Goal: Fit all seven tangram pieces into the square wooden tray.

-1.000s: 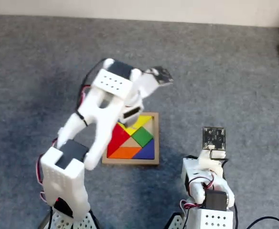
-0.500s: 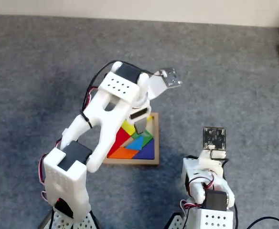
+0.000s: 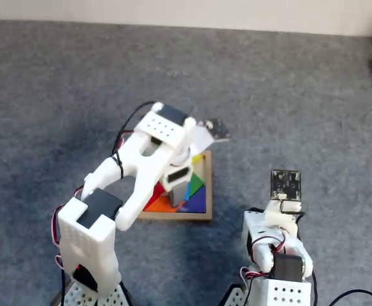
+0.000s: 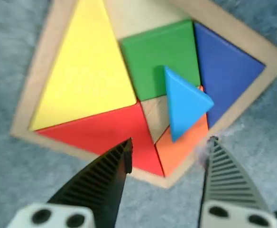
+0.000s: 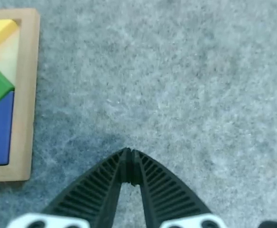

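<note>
The square wooden tray holds a big yellow triangle, a green square, a dark blue triangle, a red triangle and an orange piece. A small light blue triangle lies askew over a bare gap in the middle, overlapping the green and orange pieces. My left gripper hangs open just above the tray's edge, nothing between its fingers. In the high view the left arm covers much of the tray. My right gripper is shut and empty over the carpet beside the tray.
Grey carpet spreads on all sides of the tray. The right arm sits folded near its base, right of the tray. A pale wall strip runs along the far edge.
The left arm swung over the tray and came lower and nearer. The light blue triangle now lies in the middle, where none showed a second ago. The right arm stayed still.
</note>
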Robot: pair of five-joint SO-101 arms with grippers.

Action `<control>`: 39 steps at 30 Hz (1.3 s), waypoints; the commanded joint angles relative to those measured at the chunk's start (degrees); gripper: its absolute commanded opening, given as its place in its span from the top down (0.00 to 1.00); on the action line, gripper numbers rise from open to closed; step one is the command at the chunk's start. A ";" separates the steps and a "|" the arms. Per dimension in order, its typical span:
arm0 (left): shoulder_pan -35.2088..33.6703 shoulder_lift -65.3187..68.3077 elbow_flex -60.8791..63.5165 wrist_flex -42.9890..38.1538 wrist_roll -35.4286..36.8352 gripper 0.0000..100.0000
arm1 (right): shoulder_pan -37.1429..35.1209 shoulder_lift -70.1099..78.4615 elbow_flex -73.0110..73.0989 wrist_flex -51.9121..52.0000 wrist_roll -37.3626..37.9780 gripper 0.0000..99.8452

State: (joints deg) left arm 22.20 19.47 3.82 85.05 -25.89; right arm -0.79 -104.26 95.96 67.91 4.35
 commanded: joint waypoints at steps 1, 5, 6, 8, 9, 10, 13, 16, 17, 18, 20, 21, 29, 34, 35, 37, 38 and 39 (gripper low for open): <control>-2.51 -1.27 3.47 -7.82 0.18 0.76 | 0.66 0.04 6.81 -0.04 -0.26 0.98; -3.82 -1.27 4.18 -12.04 0.26 0.76 | 0.66 0.04 6.81 -0.04 -0.26 0.98; -3.91 -1.27 4.18 -12.75 0.26 0.76 | 0.66 0.04 6.81 -0.04 -0.26 0.98; -4.09 -1.27 4.09 -14.24 0.26 0.76 | 0.66 0.04 6.81 -0.04 -0.26 0.98; -4.09 -1.27 4.09 -15.03 0.26 0.76 | 0.66 0.04 6.81 -0.04 -0.26 0.98; -4.09 -1.27 4.09 -15.91 0.26 0.76 | 0.66 0.04 6.81 -0.04 -0.26 0.98; -4.18 -1.27 4.09 -18.11 0.26 0.76 | 0.66 0.04 6.81 -0.04 -0.26 0.98; -4.18 -0.92 2.33 -18.02 0.26 0.76 | 0.66 0.04 6.81 -0.04 -0.26 0.98; -4.18 -0.75 1.45 -18.02 0.26 0.76 | 0.66 0.04 6.81 -0.04 -0.26 0.98; -4.18 -0.75 0.84 -18.02 0.35 0.76 | 0.66 0.04 6.81 -0.04 -0.26 0.98; -4.18 -0.75 -0.31 -18.02 0.44 0.76 | 0.66 0.04 6.81 -0.04 -0.26 0.98; -4.09 -0.75 -1.01 -18.02 0.44 0.76 | 0.66 0.04 6.81 -0.04 -0.26 0.98; -3.65 -0.57 -2.42 -19.52 0.62 0.76 | 0.66 0.04 6.81 -0.04 -0.26 0.98; -3.65 -0.57 -2.33 -22.15 3.60 0.76 | 0.66 0.04 6.81 -0.04 -0.26 0.98; -3.65 -0.57 -2.42 -22.68 4.31 0.76 | 0.66 0.04 6.81 -0.04 -0.26 0.98; -3.65 -0.57 -2.68 -23.30 4.66 0.76 | 0.66 0.04 6.81 -0.04 -0.26 0.98; -3.65 -0.57 -2.77 -23.56 4.75 0.76 | 0.66 0.04 6.81 -0.04 -0.26 0.98; -3.65 -0.84 -2.86 -23.74 4.75 0.76 | 0.66 0.04 6.81 -0.04 -0.26 0.98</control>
State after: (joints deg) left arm 19.03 19.38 3.74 62.37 -21.85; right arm -0.79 -104.26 95.96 67.91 4.35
